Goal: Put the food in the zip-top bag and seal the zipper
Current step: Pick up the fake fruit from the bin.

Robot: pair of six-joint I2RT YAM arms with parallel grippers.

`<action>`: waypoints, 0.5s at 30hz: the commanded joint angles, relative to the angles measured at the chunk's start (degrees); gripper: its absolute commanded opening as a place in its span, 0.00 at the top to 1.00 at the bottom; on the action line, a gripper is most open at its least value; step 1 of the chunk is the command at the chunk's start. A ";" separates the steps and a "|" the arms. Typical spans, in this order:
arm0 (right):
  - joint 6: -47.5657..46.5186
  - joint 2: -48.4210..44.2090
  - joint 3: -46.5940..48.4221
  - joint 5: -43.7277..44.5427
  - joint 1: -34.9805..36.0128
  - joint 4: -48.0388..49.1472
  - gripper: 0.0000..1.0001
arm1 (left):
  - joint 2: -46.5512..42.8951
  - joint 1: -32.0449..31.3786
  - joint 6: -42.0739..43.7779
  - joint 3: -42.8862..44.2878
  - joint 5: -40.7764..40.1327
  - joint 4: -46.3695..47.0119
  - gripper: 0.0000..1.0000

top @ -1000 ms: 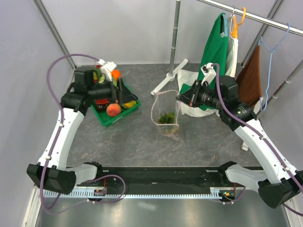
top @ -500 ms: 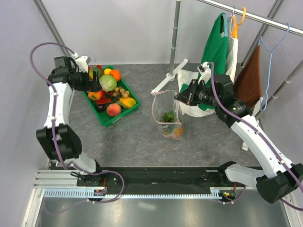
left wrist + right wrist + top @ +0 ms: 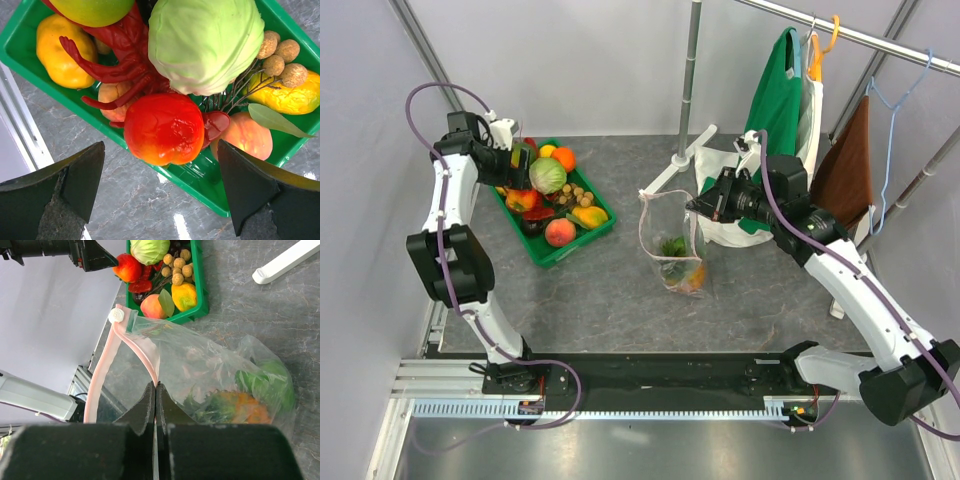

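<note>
Food (image 3: 548, 176) is split between two places. Most of it is heaped in the green tray (image 3: 603, 228) at the far left of the table (image 3: 620, 310). There a pale cabbage (image 3: 205, 42) sits beside a red crayfish (image 3: 112, 65). A red tomato (image 3: 162, 127) lies against the tray's rim, with a peach (image 3: 245, 137) just beside it.

The left gripper (image 3: 160, 150) hangs over that tray with its jaws spread wide and nothing held between them. The tomato lies below the gap, though the wrist view makes it hard to judge how high the fingers are above it.

The zip-top bag (image 3: 672, 240) stands near the middle of the table, well apart from the tray. Its bottom rests on the surface and its mouth is lifted open. A green leafy piece (image 3: 265, 382) and an orange piece (image 3: 242, 412) lie together at the bottom of it.

The right gripper (image 3: 155, 390) is clamped tight on the bag's upper edge, pinching the pink zipper (image 3: 100, 380). The rest of the strip loops away unsealed to a white slider (image 3: 116, 315) at its end.
</note>
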 commanded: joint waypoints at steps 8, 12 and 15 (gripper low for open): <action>-0.88 0.98 2.46 0.42 0.17 2.05 1.00 | 4.11 -0.61 0.35 0.77 1.91 -0.61 0.00; -0.97 1.15 2.37 0.42 0.08 2.05 1.00 | 4.90 -0.61 0.17 0.32 1.12 -0.52 0.00; -1.06 1.15 2.37 0.42 0.25 2.05 1.00 | 5.60 -0.69 -0.62 0.24 0.59 -0.61 0.00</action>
